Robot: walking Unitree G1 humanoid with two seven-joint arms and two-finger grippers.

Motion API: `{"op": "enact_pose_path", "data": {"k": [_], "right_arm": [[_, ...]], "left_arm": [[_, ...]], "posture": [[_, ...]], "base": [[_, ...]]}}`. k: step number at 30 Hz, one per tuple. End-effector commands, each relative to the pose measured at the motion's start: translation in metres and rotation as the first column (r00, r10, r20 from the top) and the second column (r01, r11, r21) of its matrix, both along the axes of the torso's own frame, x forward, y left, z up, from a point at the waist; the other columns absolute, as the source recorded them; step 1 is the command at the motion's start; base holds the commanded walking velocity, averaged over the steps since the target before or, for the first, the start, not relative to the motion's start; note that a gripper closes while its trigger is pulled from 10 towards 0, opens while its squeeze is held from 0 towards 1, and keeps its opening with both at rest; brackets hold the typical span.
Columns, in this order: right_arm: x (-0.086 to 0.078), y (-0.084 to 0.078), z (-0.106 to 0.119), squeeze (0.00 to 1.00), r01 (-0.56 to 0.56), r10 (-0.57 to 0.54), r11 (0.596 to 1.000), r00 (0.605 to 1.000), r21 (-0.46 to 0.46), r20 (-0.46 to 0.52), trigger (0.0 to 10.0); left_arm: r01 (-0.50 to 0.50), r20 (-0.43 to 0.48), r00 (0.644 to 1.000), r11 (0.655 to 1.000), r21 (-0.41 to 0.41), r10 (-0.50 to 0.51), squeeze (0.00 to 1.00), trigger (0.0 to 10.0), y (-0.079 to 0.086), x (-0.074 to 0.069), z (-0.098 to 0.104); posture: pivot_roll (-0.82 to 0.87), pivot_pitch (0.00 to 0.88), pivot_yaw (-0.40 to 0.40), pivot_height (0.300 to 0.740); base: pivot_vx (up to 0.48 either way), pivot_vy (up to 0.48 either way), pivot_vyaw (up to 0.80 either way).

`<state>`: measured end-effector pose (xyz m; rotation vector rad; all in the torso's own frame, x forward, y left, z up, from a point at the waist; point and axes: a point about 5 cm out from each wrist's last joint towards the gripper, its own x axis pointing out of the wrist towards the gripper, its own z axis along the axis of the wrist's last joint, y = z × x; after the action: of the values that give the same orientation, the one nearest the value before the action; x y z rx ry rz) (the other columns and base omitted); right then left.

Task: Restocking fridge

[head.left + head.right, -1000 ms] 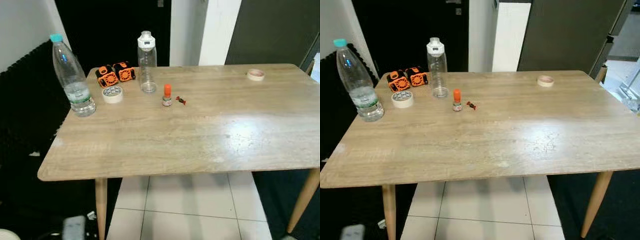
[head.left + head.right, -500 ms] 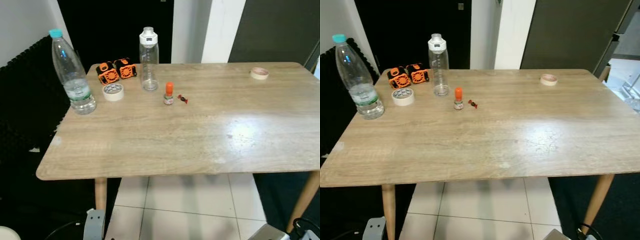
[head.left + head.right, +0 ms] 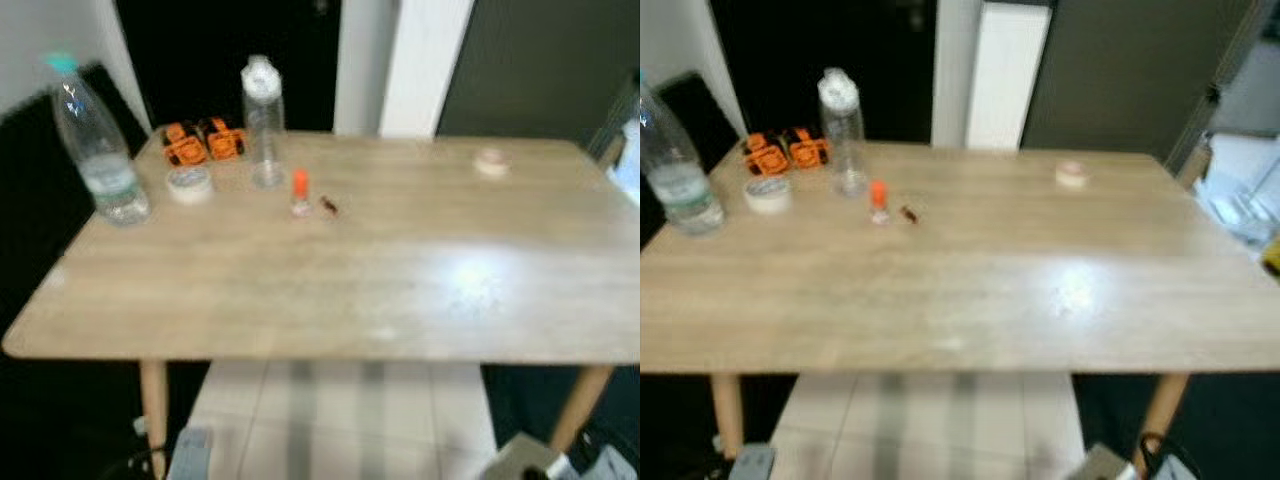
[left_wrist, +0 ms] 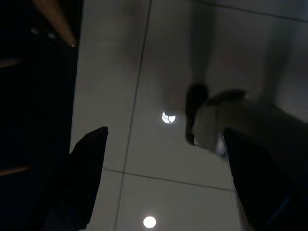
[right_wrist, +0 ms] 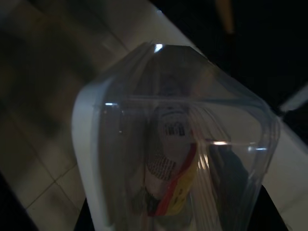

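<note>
A broad wooden table (image 3: 400, 270) stands on pale floor tiles (image 3: 330, 420); both head views are blurred. At its far left corner stands a tall water bottle (image 3: 95, 145) with a teal cap, partly filled. Farther along the back edge stands a clear empty bottle (image 3: 264, 120) with a white cap, and just beside it lie two orange-and-black blocks (image 3: 203, 141). A white tape roll (image 3: 189, 184) lies between the two bottles, nearer the front. A small vial with an orange cap (image 3: 300, 192) stands upright close to a tiny dark red bit (image 3: 328, 205). Another tape roll (image 3: 491, 160) lies far off towards the right.

The right tool (image 5: 163, 202) hangs low and is clamped on a clear plastic container (image 5: 178, 139) — something with a red and yellow label sits inside. The left tool (image 4: 163, 178) hangs over the tiles, its black fingers (image 4: 86, 173) spread wide apart — nothing between them.
</note>
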<state>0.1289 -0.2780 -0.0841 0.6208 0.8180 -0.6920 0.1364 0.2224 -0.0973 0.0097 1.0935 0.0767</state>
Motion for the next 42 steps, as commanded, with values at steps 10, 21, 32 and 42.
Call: {"op": "enact_pose_path", "data": {"k": [10, 21, 32, 42], "right_arm": [[0.003, 0.000, 0.001, 0.00, -0.008, 0.008, 1.000, 1.000, 0.004, 0.016, 10.0], [0.001, 0.004, -0.001, 0.00, -0.015, 0.014, 1.000, 1.000, 0.023, 0.020, 10.0], [-0.004, 0.005, -0.003, 0.00, -0.028, 0.028, 0.999, 1.000, 0.030, 0.008, 10.0], [-0.003, 0.009, -0.004, 0.00, -0.079, 0.078, 0.996, 0.997, 0.049, 0.018, 10.0]], "left_arm": [[0.020, -0.007, 1.000, 1.000, -0.005, -0.020, 0.00, 10.0, -0.004, 0.001, 0.000], [0.029, -0.011, 1.000, 1.000, -0.003, -0.029, 0.00, 10.0, -0.004, 0.001, 0.000], [0.036, -0.015, 0.999, 0.999, 0.001, -0.036, 0.00, 10.0, -0.003, 0.001, -0.001], [0.042, -0.015, 0.999, 0.999, 0.002, -0.042, 0.00, 10.0, -0.003, 0.001, 0.000]], "posture": [[0.04, 0.000, -0.025, 0.740], [0.04, 0.000, -0.022, 0.740], [0.04, 0.000, -0.012, 0.740], [0.04, 0.000, -0.010, 0.740]], "base": [[0.000, -0.478, 0.00], [0.000, -0.479, 0.00], [0.000, -0.480, 0.00], [0.000, -0.480, 0.16]]}}
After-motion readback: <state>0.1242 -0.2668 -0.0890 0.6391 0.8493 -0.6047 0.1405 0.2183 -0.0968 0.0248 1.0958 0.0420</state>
